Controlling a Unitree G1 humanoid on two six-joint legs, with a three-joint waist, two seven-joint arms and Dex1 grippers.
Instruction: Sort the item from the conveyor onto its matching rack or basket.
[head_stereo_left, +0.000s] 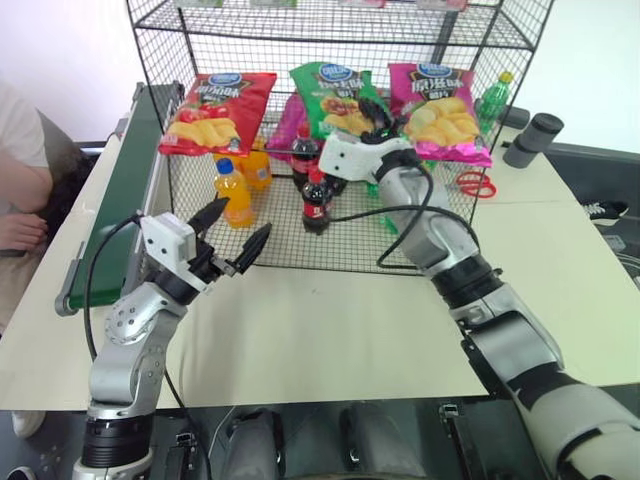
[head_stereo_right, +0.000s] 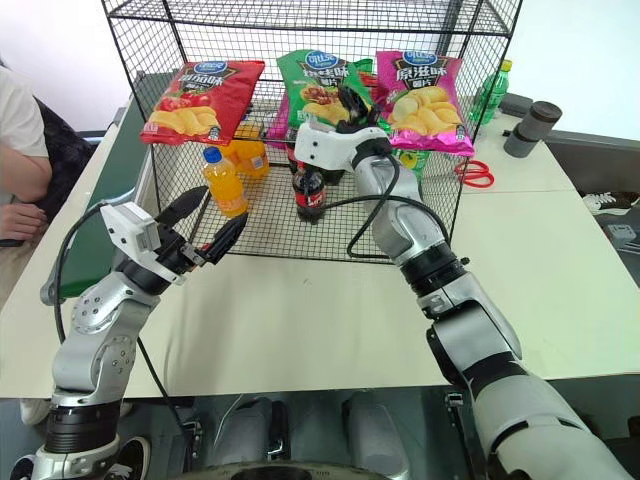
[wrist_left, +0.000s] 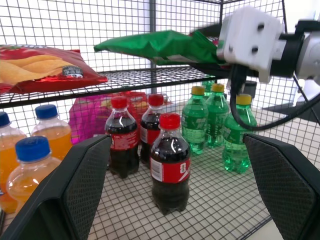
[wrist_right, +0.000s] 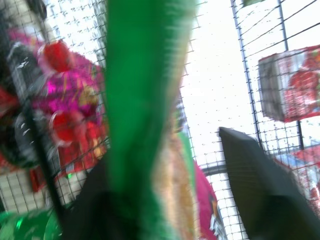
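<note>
The item, a green crisp bag (head_stereo_left: 335, 95), lies on the middle shelf of the black wire rack (head_stereo_left: 160, 60), between a red crisp bag (head_stereo_left: 215, 110) and a pink one (head_stereo_left: 440, 110). My right gripper (head_stereo_left: 372, 112) reaches into the rack at the bag's near edge. In the right wrist view the green bag (wrist_right: 145, 90) runs between its fingers, and one finger (wrist_right: 260, 190) stands clear of it, so the jaws are open. My left gripper (head_stereo_left: 230, 240) hovers open and empty in front of the rack's lower left. The dark green conveyor (head_stereo_left: 120, 190) runs along the left.
Orange drink bottles (head_stereo_left: 233, 192), cola bottles (head_stereo_left: 317, 200) and green bottles (wrist_left: 215, 120) stand on the rack's floor. Red scissors (head_stereo_left: 477, 183) and a grey cylinder (head_stereo_left: 533, 138) lie right of the rack. A person (head_stereo_left: 20, 190) sits at the far left.
</note>
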